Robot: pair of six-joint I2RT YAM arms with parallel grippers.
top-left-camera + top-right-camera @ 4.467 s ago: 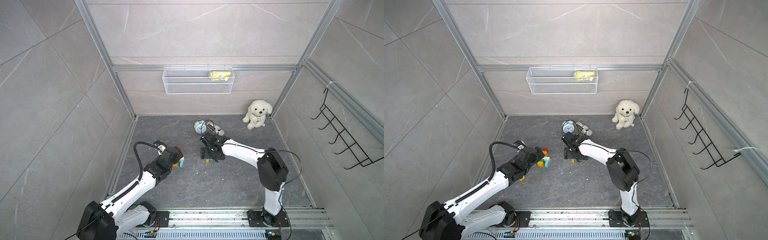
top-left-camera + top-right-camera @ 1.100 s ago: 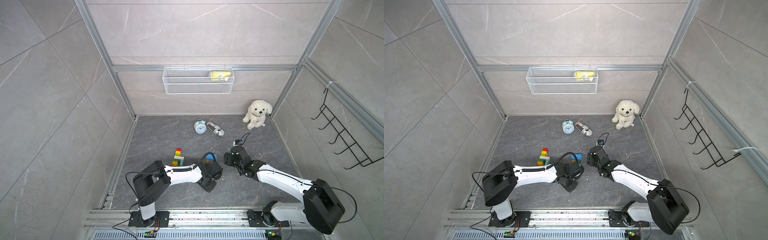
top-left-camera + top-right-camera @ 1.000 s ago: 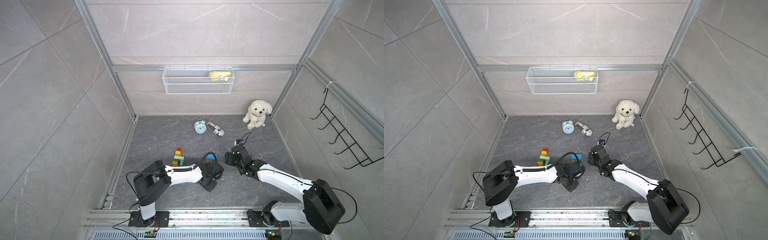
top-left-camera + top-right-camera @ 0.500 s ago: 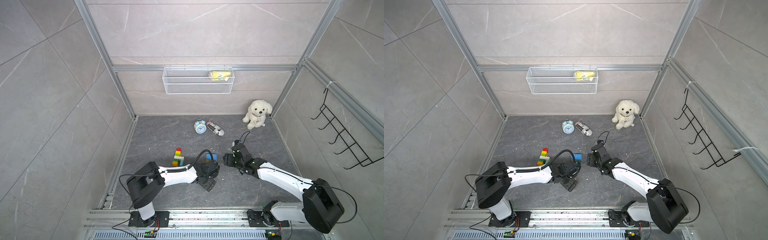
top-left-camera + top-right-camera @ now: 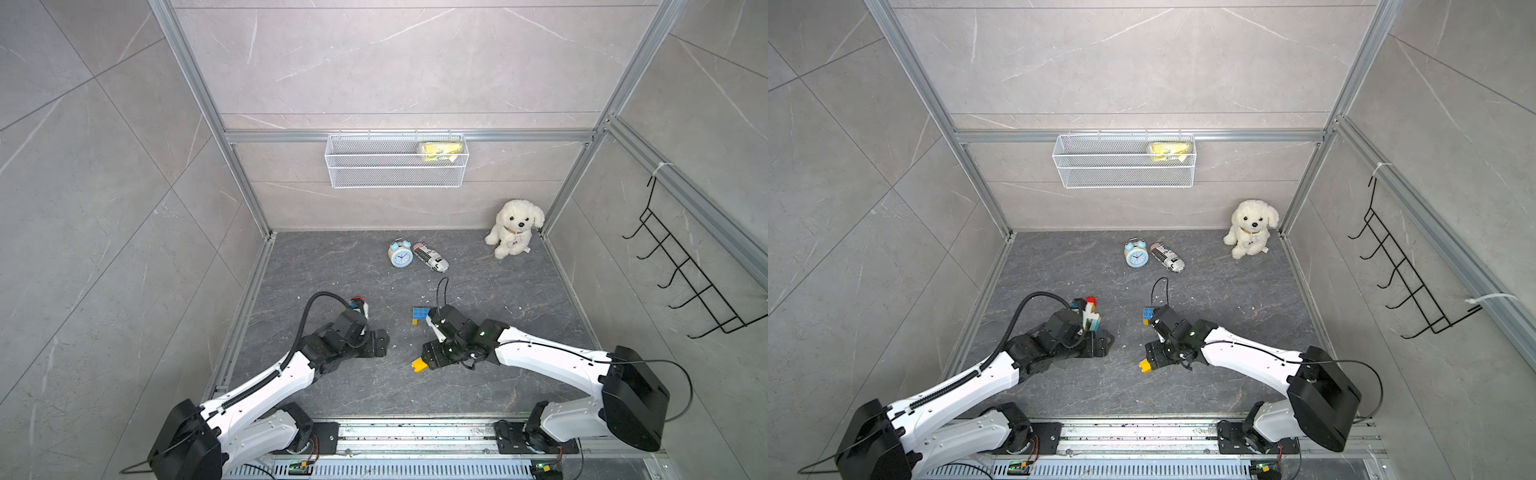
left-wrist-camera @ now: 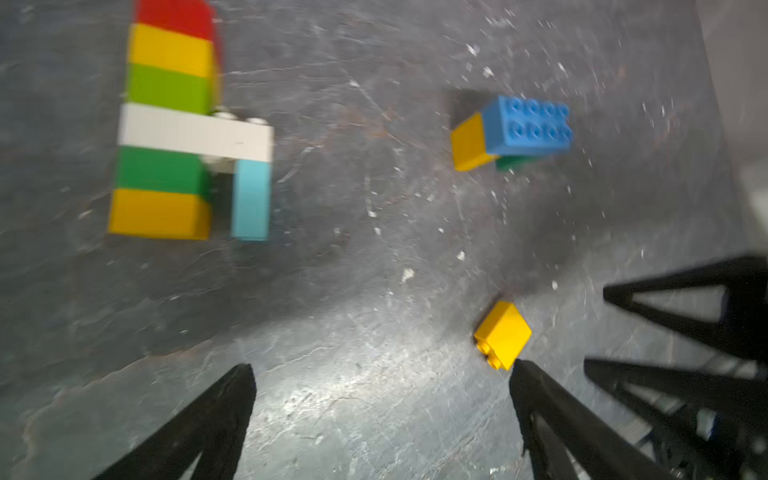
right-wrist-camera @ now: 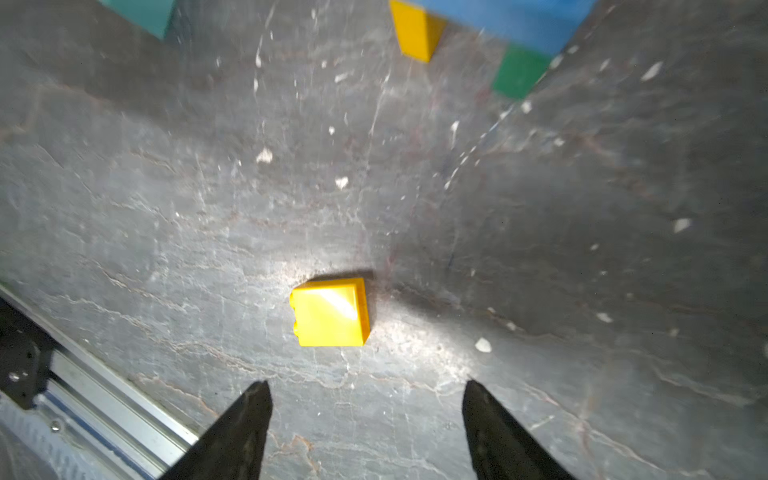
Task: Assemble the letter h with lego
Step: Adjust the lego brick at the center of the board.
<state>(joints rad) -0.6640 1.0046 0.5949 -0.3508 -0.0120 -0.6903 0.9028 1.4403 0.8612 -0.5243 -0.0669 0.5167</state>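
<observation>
A lego stack (image 6: pixel 166 124) of red, yellow, green, white, green and yellow bricks, with a light blue leg under the white bar, lies on the grey floor; my left arm half hides the stack (image 5: pixel 1091 311) in both top views. A blue brick joined to yellow and green ones (image 6: pixel 525 124) sits to the right of the stack (image 5: pixel 419 313). One loose yellow brick (image 7: pixel 330 311) lies just ahead of my open, empty right gripper (image 7: pixel 365 384). My left gripper (image 6: pixel 382 368) stands wide open over bare floor, its right finger beside that yellow brick (image 6: pixel 503 334).
A blue alarm clock (image 5: pixel 400 254) and an oblong printed object lie at the back, a white plush dog (image 5: pixel 514 227) in the back right corner. A wire basket (image 5: pixel 397 160) hangs on the rear wall. White flecks dot the floor. The rail (image 5: pixel 415 434) runs along the front.
My left gripper has opened wide and drawn back leftwards from the middle. The yellow brick now lies free on the floor, with the right gripper nearer the front, right behind it.
</observation>
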